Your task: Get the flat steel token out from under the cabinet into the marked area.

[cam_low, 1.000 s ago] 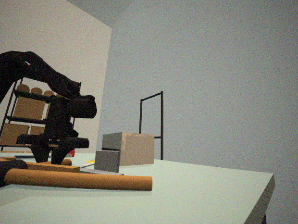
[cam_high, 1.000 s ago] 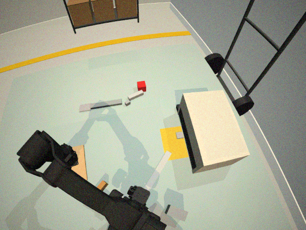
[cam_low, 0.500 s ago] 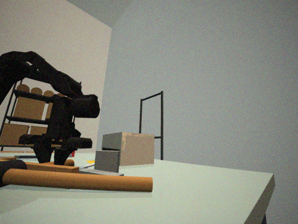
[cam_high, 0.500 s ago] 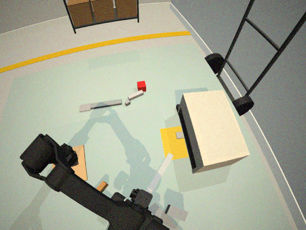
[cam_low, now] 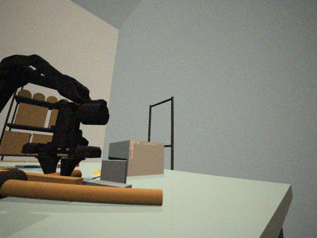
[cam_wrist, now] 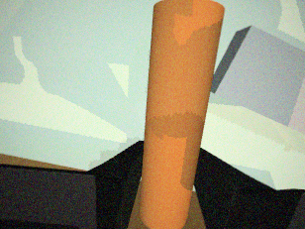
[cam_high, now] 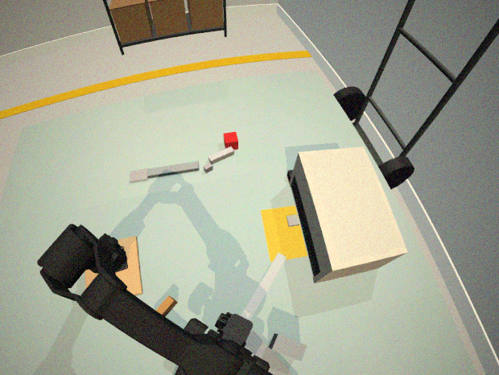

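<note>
The grey token (cam_high: 292, 220) lies on the yellow marked area (cam_high: 278, 236) (cam_low: 96, 172), right against the front of the cabinet (cam_high: 348, 205) (cam_low: 145, 158) in the top view; whether part is under it is hidden. My gripper (cam_low: 58, 173) (cam_wrist: 166, 149) is low over the near table, shut on the orange cylindrical handle (cam_wrist: 183, 73) of a tool. A long pale strip (cam_high: 265, 284), apparently its blade, reaches from under the arm to the near edge of the marked area, short of the token. The joint between handle and strip is hidden.
A grey piece with an upright plate (cam_high: 288, 345) (cam_low: 114, 170) stands near the gripper. A thick orange cylinder (cam_low: 102, 193) and an orange bar (cam_high: 167, 305) lie near. A wooden board (cam_high: 134, 261), red cube (cam_high: 230, 139) and grey bar (cam_high: 173, 169) are farther off.
</note>
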